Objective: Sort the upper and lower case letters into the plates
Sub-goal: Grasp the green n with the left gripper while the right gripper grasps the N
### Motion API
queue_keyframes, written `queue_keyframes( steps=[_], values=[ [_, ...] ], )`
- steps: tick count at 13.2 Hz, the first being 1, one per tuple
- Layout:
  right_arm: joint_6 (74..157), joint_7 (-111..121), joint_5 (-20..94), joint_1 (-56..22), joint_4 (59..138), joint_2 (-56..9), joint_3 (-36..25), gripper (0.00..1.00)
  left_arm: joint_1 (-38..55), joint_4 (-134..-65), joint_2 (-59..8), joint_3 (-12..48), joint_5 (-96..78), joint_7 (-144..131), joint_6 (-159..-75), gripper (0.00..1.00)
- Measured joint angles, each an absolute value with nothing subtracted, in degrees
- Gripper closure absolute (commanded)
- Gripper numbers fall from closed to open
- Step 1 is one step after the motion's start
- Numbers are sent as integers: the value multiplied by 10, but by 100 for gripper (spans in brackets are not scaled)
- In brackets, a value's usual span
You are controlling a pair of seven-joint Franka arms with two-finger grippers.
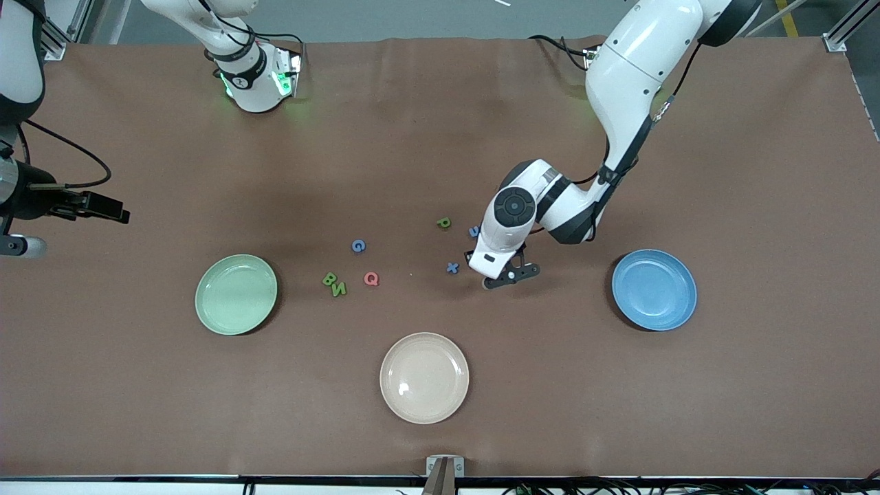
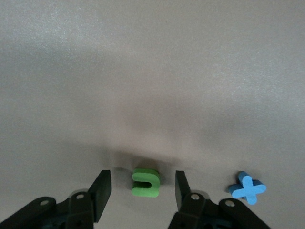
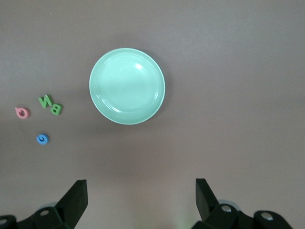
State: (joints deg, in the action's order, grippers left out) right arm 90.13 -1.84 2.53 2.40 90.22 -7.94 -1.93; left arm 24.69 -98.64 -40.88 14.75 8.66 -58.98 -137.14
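Note:
My left gripper (image 2: 143, 177) (image 1: 505, 275) is down at the table, its jaws either side of a small green letter (image 2: 145, 182) with a gap on each side, so it is open. The hand hides that letter in the front view. A blue x (image 2: 247, 188) (image 1: 452, 267) lies just beside it. The mint green plate (image 1: 236, 294) (image 3: 127, 86) and the sky blue plate (image 1: 654, 289) are both empty. My right gripper (image 3: 141, 191) (image 1: 113, 212) moves open, in the air at the right arm's end of the table.
A green P (image 1: 443, 223) and a blue letter (image 1: 474, 232) lie by the left arm's wrist. Blue G (image 1: 358, 245), green B (image 1: 329, 278), green N (image 1: 339, 289) and pink Q (image 1: 371, 278) lie near the mint plate. An empty cream-beige plate (image 1: 424, 377) sits nearest the front camera.

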Motion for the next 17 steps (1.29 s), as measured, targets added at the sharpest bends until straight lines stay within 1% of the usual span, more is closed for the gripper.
queue_keyframes(
  steps=[2, 4, 8, 11, 17],
  values=[
    [934, -65, 31, 2, 914, -87, -16, 0, 248, -984, -411, 147, 87, -590, -1371, 42],
    [973, -125, 33, -38, 930, -107, -13, 0, 249, -981, -414, 147, 87, -590, -1371, 44],
    [1090, -259, 33, -122, 943, -193, -11, 0, 250, -979, -417, 147, 87, -590, -1372, 50],
    [1159, -305, 33, -167, 943, -254, -11, 0, 250, -978, -417, 147, 87, -590, -1372, 54],
    [1279, -277, 33, -236, 944, -355, -10, 0, 250, -978, -419, 146, 87, -590, -1372, 54]
  ],
)
